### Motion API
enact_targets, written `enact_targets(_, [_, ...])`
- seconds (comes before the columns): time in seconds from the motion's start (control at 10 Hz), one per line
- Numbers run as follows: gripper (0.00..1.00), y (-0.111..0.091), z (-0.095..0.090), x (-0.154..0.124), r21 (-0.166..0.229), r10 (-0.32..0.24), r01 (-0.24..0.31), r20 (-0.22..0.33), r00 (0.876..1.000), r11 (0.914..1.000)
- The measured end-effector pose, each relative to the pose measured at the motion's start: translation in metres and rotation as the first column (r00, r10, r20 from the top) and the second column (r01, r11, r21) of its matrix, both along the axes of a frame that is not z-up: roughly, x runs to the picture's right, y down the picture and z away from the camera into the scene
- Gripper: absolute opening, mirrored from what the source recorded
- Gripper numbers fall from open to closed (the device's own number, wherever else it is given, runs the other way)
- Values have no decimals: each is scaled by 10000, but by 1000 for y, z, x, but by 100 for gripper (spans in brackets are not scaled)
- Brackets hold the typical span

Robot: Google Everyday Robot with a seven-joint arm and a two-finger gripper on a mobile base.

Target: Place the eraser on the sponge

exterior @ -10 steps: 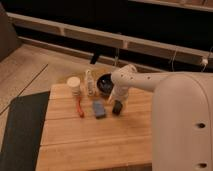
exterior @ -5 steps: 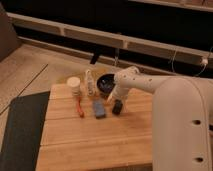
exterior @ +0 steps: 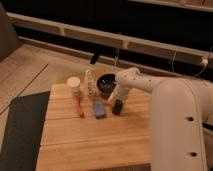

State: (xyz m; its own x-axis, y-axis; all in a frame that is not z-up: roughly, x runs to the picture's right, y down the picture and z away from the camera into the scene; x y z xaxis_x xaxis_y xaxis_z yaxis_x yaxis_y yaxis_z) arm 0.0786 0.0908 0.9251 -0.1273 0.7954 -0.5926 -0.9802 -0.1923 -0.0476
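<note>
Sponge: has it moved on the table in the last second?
No. The sponge still lies just right of the orange-red tool, in front of the dark bowl; the claw sits low at its right.

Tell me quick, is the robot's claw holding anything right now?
The gripper is down at the black eraser, just right of the blue sponge; whether it holds the eraser cannot be told.

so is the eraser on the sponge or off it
Off. The eraser is beside the sponge, apart from it, with tabletop showing between; the gripper is right above the eraser.
</note>
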Motion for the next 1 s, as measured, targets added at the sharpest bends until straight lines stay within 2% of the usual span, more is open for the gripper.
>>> enact_targets(0.1, [28,-2,0,-1,75,-97,97,48,9999,9999])
enact_targets(0.4, [1,5,-2,0,-5,-231,231,73,9997,9997])
enact_targets(0.7, [0,6,-6,0,-25,-252,252,63,9997,9997])
enact_targets(1.0, [0,-17,-20,1,470,-270,271,-22,9996,9985])
